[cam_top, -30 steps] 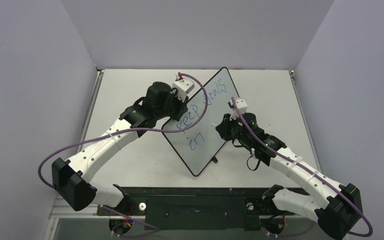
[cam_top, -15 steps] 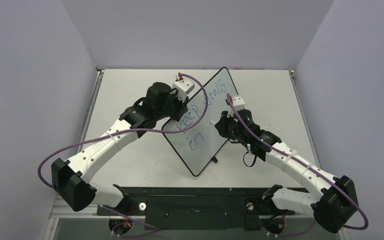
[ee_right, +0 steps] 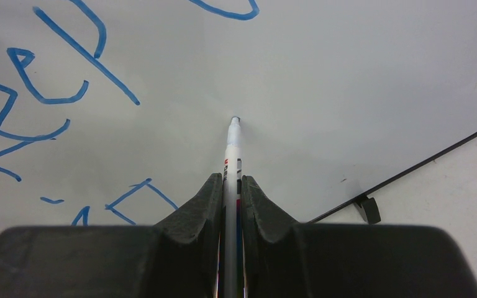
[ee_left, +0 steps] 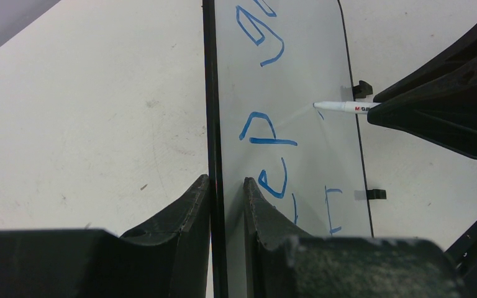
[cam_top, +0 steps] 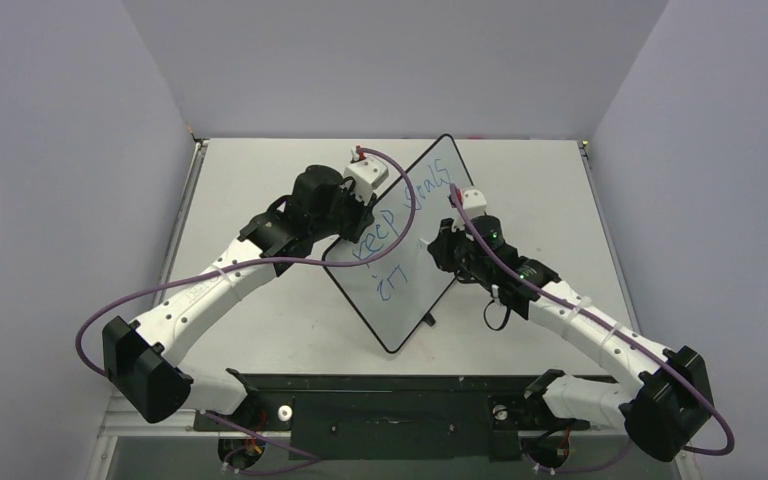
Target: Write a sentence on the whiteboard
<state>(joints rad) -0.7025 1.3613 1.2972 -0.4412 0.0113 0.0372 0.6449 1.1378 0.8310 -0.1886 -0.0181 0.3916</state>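
The whiteboard [cam_top: 422, 232] stands tilted on the table, its face towards the right arm. My left gripper [cam_top: 353, 228] is shut on its left rim; the left wrist view shows the rim [ee_left: 210, 93] clamped between the fingers of this gripper [ee_left: 225, 180]. The sentence [cam_top: 400, 215] is blue lettering, about "keep goals" with "in" below, also seen in the left wrist view [ee_left: 266, 139] and the right wrist view [ee_right: 49, 81]. My right gripper [ee_right: 231, 177] is shut on a white marker [ee_right: 232, 146]. Its tip is at the bare board [ee_right: 348, 74] right of the lettering.
Two black clip feet [ee_left: 361, 89] [ee_right: 367, 208] sit on the board's lower edge. The white table [cam_top: 260, 170] is walled in by grey panels on three sides. A black base rail [cam_top: 390, 400] runs along the near edge.
My right arm has moved left and a little towards the far side, bringing the marker closer to the board's middle. The left arm and the board have stayed still.
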